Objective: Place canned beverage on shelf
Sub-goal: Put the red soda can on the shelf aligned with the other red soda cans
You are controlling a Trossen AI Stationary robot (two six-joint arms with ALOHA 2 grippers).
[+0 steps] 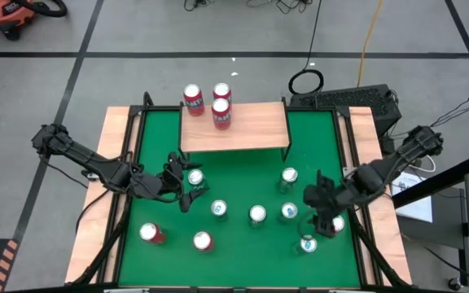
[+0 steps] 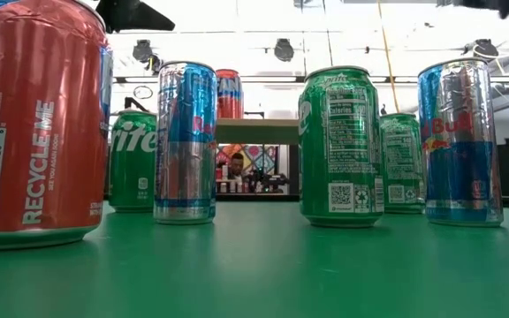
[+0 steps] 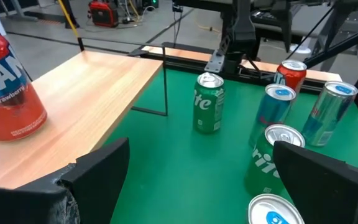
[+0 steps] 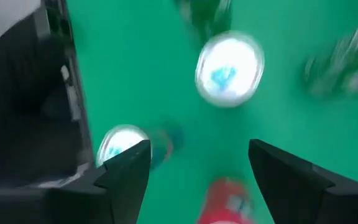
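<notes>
The shelf [image 1: 234, 130] is standing at the top centre of the high view, across the far edge of the green table [image 1: 234, 260], and three red cans [image 1: 210, 99] are already sitting on its upper left part. In the left wrist view one of them [image 3: 8, 87] is showing white lettering and the small word "strawberry".

Below the shelf, loose cans are standing upright across the felt. A blue-topped can [image 1: 195, 177] is sitting just beside the left gripper [image 1: 181, 185], left of centre in the high view. The left gripper's fingers [image 3: 98, 171] are spread wide and holding nothing.

The right gripper [image 1: 322, 213] is hovering at the lower right of the high view, over a silver-and-blue can [image 4: 229, 68] and near another [image 4: 123, 146]. Its fingers are standing partly apart, and something is most likely held between them.

A can like these is probably rigid, smooth and fairly heavy if full, so it is likely to slip or tip if pinched near the rim; a squeeze around the mid-body looks safest.

In the low view, a green can [image 2: 341, 146] is showing a nutrition panel and a QR code, another green can [image 2: 132, 159] is showing part of "Sprite", a slim can [image 2: 459, 141] reads "Red Bull", and the big red can [image 2: 34, 124] at left reads "RECYCLE ME".
</notes>
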